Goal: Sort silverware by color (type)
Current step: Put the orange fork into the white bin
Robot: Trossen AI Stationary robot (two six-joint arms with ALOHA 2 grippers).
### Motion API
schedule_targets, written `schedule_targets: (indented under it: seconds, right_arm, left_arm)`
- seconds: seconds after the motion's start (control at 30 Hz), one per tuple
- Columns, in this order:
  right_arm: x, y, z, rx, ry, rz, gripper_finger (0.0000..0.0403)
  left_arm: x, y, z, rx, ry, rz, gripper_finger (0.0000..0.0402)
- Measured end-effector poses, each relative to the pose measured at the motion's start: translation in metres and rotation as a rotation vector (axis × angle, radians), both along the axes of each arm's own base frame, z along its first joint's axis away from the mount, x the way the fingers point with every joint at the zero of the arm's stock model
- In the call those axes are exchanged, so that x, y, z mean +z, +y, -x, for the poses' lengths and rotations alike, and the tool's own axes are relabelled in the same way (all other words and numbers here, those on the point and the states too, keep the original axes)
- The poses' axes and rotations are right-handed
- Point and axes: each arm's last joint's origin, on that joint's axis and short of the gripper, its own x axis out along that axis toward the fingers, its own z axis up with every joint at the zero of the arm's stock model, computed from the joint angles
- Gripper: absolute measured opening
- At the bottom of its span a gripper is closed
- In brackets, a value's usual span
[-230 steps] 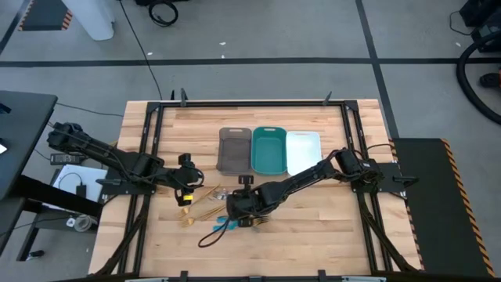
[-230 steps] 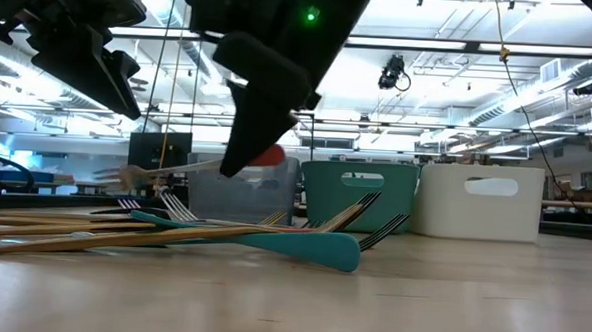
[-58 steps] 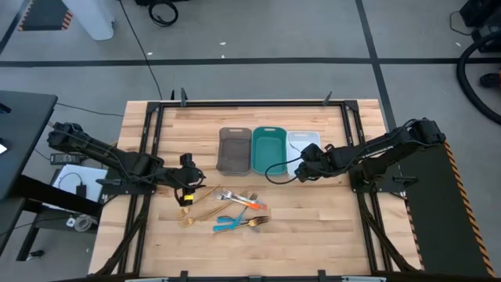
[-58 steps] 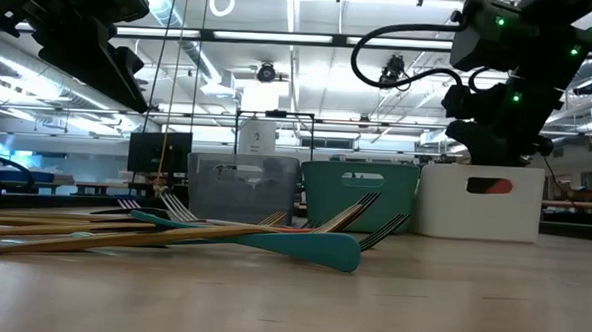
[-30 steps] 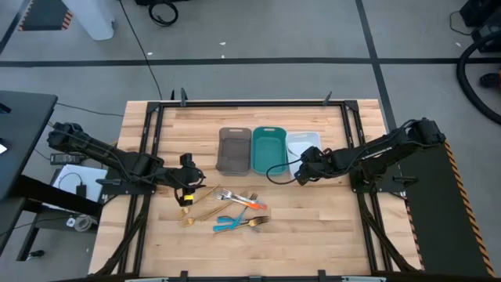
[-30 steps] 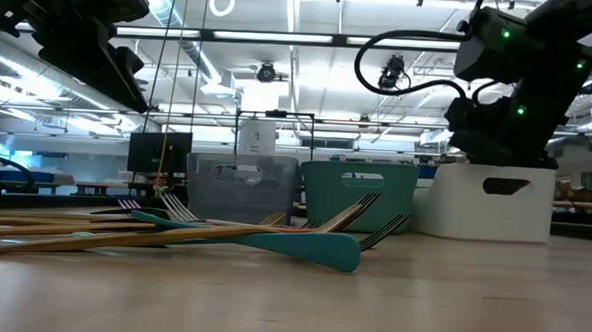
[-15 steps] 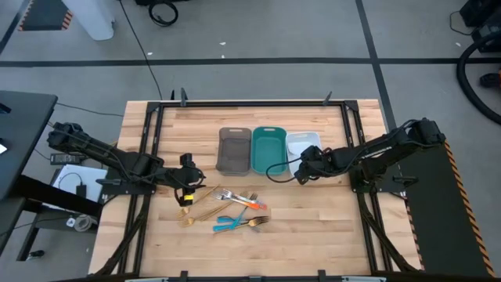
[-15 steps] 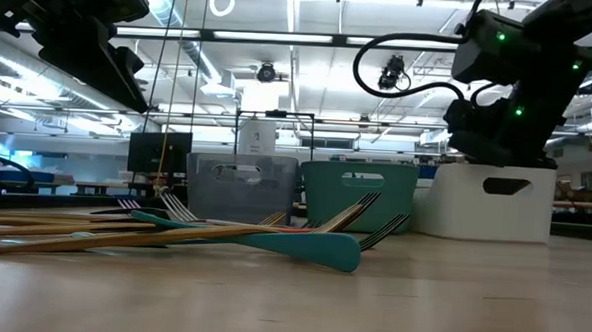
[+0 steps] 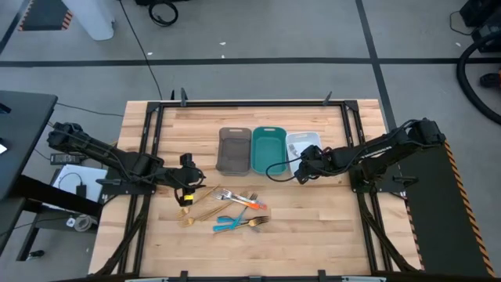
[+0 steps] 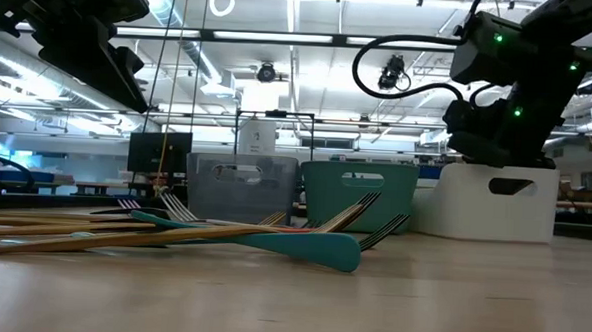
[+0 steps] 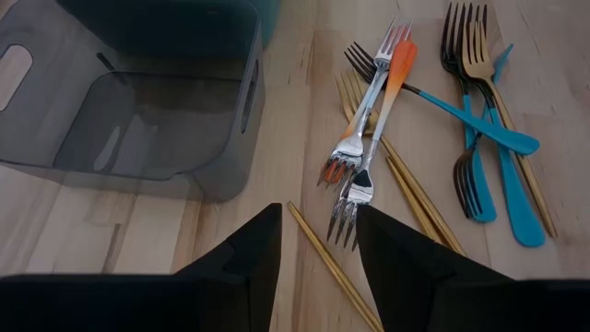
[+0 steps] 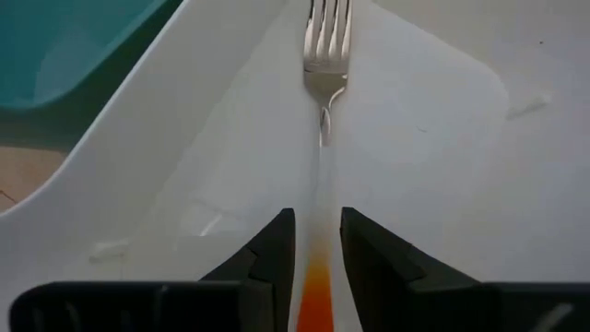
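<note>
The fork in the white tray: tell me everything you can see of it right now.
The fork has a shiny silver head with four tines, a thin neck and an orange handle end. It lies inside the white tray, tines pointing away from the right gripper, whose open fingers flank the handle. Whether they touch it is unclear. Nothing else shows in that tray.

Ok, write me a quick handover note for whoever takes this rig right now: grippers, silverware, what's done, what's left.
Right gripper: over the white tray, fingers apart around an orange-handled fork lying inside it.
Left gripper: open, empty, waiting above the pile, beside the grey tray.
Done: that one fork is in the white tray.
Left: the pile on the table near the trays: gold, orange-handled and blue-handled pieces. Teal tray looks empty.
</note>
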Motion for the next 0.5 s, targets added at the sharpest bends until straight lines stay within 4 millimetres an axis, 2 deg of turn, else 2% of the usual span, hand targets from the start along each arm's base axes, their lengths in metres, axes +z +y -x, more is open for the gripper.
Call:
schedule_targets:
  seconds: [0.23,0.5]
  right_arm:
    - [0.004,-0.002,-0.001,0.005,-0.008,0.003,0.0099]
    - [0.023,-0.008,-0.007,0.028,-0.043,0.024,0.0099]
  left_arm:
    - [0.0,0.0,0.0,0.0,0.0,0.0,0.0151]
    - [0.0,0.0,0.0,0.0,0.0,0.0,0.0151]
